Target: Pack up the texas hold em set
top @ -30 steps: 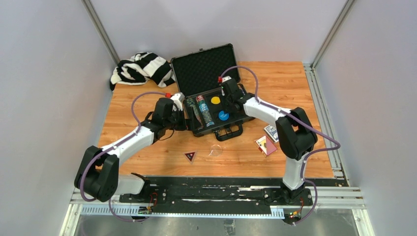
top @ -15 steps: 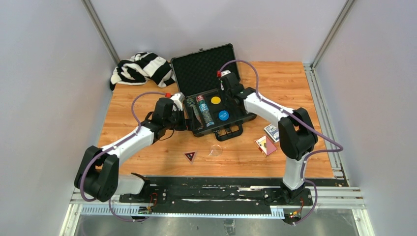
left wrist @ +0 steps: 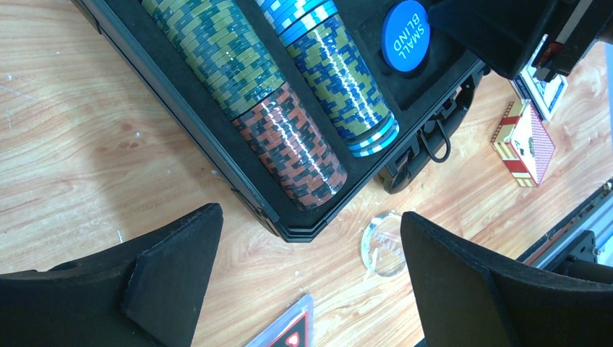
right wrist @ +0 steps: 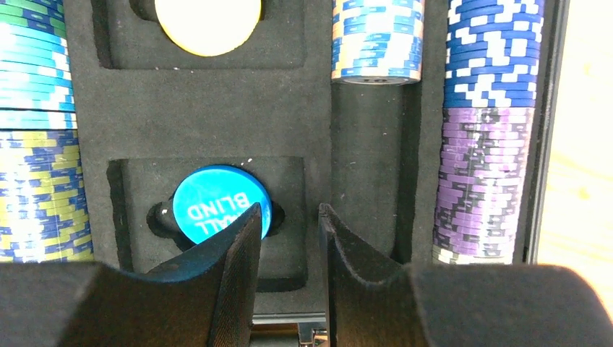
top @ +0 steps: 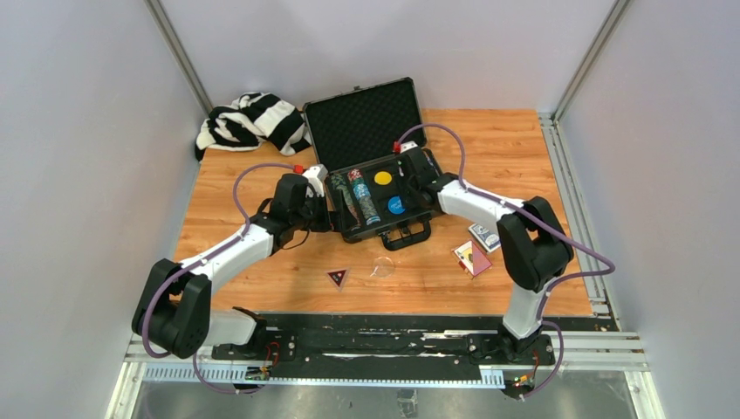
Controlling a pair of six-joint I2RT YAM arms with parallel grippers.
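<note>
Over the open black foam-lined hard case at mid surface, your right tool hangs slightly parted and empty beside the round blue "small blind" disc, probably to seat it; your left tool, spread wide, hovers empty by the case corner.

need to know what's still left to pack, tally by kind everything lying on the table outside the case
card decks: 2 (blue-backed deck, red card box)
clear round disc: 1
dark triangular piece: 1
striped cloth: 1
total: 5
</note>
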